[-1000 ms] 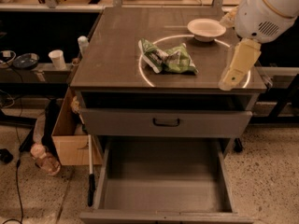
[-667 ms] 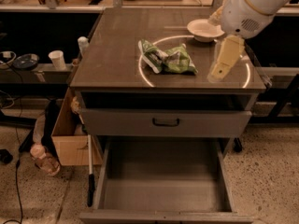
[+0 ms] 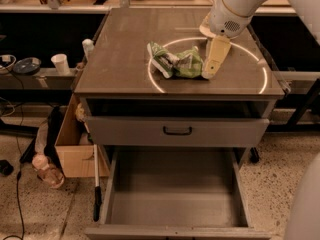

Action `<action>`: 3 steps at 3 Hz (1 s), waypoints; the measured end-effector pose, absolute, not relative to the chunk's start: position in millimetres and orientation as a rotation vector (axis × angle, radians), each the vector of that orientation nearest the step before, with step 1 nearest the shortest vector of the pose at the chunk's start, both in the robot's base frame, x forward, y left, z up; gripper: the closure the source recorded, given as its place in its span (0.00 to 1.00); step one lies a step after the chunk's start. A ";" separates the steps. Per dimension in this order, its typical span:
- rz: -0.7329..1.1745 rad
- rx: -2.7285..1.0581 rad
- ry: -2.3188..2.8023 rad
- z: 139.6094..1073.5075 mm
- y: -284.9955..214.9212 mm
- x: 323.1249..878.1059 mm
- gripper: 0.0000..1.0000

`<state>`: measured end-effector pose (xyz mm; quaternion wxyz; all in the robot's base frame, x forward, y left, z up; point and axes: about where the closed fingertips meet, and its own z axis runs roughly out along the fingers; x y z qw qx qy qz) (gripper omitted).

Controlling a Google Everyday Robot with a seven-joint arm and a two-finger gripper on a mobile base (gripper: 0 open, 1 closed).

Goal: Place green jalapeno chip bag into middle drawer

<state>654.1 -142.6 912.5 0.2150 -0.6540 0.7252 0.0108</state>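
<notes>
From the camera view, at the centre of the tabletop (image 3: 125, 59): bag (image 3: 175, 63), crumpled, lying flat inside a ring of light (image 3: 261, 71). Not lifted.

At the bag's 3 o'clock: gripper (image 3: 209, 73), pointing down from the arm at 1 o'clock, its tip touching or just beside the bag's right edge; cannot tell which. Fingers spread.

Handling, as a judgement: looks very light, soft and crinkly. Foil skin likely slippery; gives under pressure; chips inside breakable. Best taken from above at a raised fold near the middle, or at the flatter end toward 9 o'clock. Calls for a gentle pinch, enough to hold the foil without crushing the contents. Likely to skate across the smooth top if pushed sideways rather than pinched.

At 6 o'clock of the frame, low: drawer (image 3: 172, 196), pulled out, grey floor showing, well apart from the bag and below it.

Counted:
- One bag.
- One gripper.
- One drawer standing open.
- One shut drawer front (image 3: 130, 131) with a black handle, at the drawer's 12 o'clock.
- One white cup (image 3: 61, 63), off the table at 9 o'clock.
- One cardboard box (image 3: 75, 156) on the floor at 8 o'clock.
</notes>
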 end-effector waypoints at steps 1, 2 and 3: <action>0.030 -1.814 2.011 912.4 -142.6 654.2 0.00; 0.046 -1.796 2.024 907.9 -145.4 652.0 0.00; 0.052 -1.793 2.006 894.5 -137.6 674.8 0.00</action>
